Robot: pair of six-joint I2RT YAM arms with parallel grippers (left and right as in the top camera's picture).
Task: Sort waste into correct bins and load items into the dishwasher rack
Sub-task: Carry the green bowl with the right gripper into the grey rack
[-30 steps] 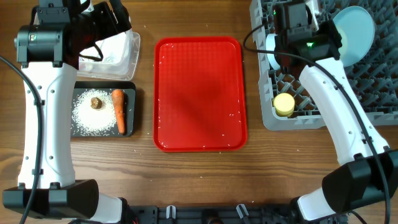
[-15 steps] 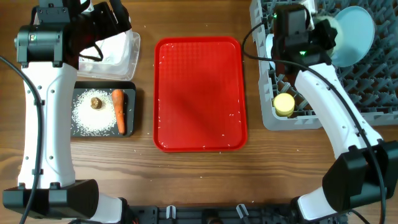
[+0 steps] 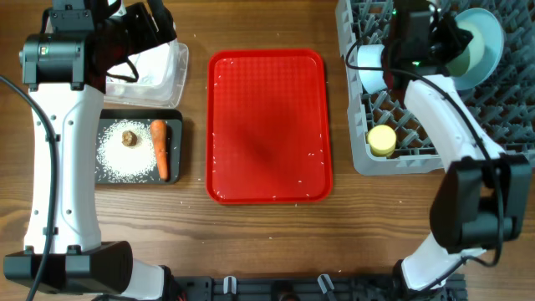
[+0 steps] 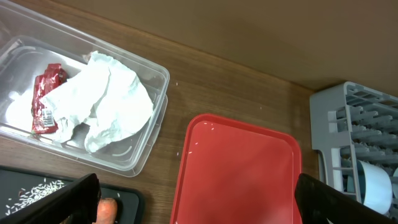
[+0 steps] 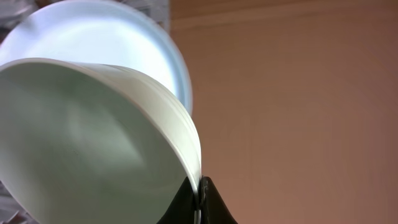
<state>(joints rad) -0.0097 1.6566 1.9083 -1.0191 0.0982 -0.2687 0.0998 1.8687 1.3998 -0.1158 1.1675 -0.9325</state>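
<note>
Black plastic marks the first bin: the shallow black tray (image 3: 175, 125) lies at 9 o'clock on the table and carries the carrot (image 3: 159, 149), the brown lump (image 3: 129, 138) and the rice grains (image 3: 113, 157). At 10 o'clock the clear tub (image 3: 180, 75) contains crumpled white paper (image 4: 112, 99) and a red wrapper (image 4: 46, 99). The left gripper (image 4: 199, 205) hovers above this tub, its jaws spread wide with nothing between them.

At the centre we find the red tray (image 3: 267, 125), bare apart from a few pale specks.

At 2 o'clock stands the grey rack (image 3: 359, 163). The white-blue bowl (image 3: 368, 67) sits at its 9 o'clock edge and the yellow cup (image 3: 382, 140) at its 7 o'clock corner. The pale blue plate (image 3: 489, 29) stands on edge toward 12 o'clock. The right gripper (image 5: 199, 202) is clamped on the thin rim of the pale green bowl (image 5: 93, 143), which hangs tilted just in front of the plate.

We judge the step in hand to be seating this bowl. We recommend:

1. Lower slowly, because a rim pinch lets the bowl swing.
2. Keep the bowl on edge and aim it between peg rows beside the plate, without knocking the plate.
3. Release only once the pegs support the bowl.
</note>
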